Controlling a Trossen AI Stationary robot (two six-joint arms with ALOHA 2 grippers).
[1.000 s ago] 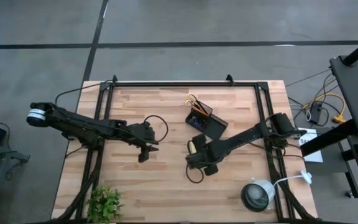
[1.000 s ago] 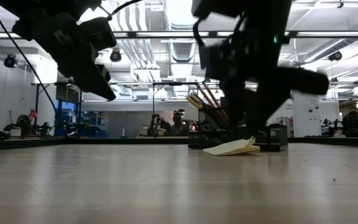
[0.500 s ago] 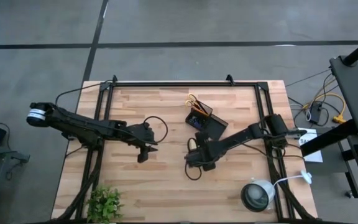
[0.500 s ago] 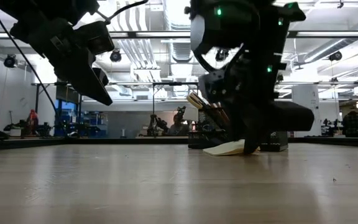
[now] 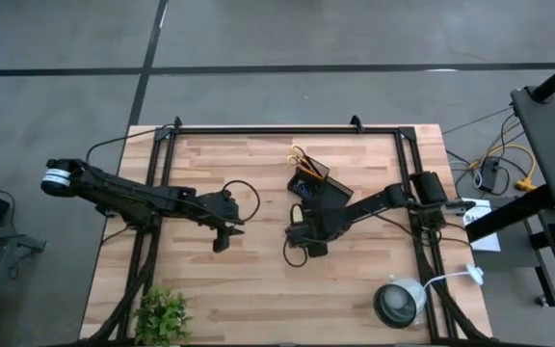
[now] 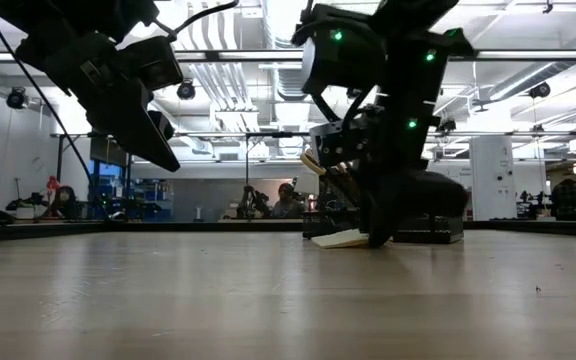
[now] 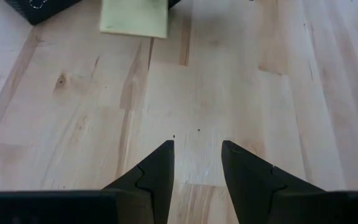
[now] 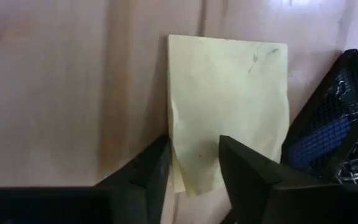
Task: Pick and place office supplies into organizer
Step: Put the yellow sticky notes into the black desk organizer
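Observation:
The yellow sticky-note pad (image 8: 229, 99) lies flat on the wood beside the black mesh organizer (image 8: 331, 130). My right gripper (image 8: 194, 168) is open and low over the pad's end, one finger on either side of it. In the high view the right gripper (image 5: 302, 233) covers the pad, just near-left of the organizer (image 5: 321, 190), which holds yellow-handled scissors (image 5: 299, 156) and orange pencils (image 5: 308, 173). My left gripper (image 5: 223, 238) hangs open above bare wood at the table's middle left. The left wrist view shows the pad (image 7: 134, 17) farther off. My right gripper comes at the sticky-note pad from above, slanting, with its open fingers (image 8: 145, 171) astride the pad's end (image 8: 194, 183). In the low view one fingertip (image 6: 375, 236) reaches down to the pad (image 6: 340, 240) on the table. Whether a finger touches the paper I cannot tell.
A round grey-white lamp (image 5: 399, 302) stands at the near right corner and a green plant (image 5: 162, 313) at the near left edge. A black frame rail (image 5: 287, 129) runs along the far edge. Bare wood (image 5: 258, 280) lies between the grippers and the near edge.
My right gripper has moved toward the table's far edge, onto the sticky-note pad beside the organizer, and has come down to it. My left arm has kept still.

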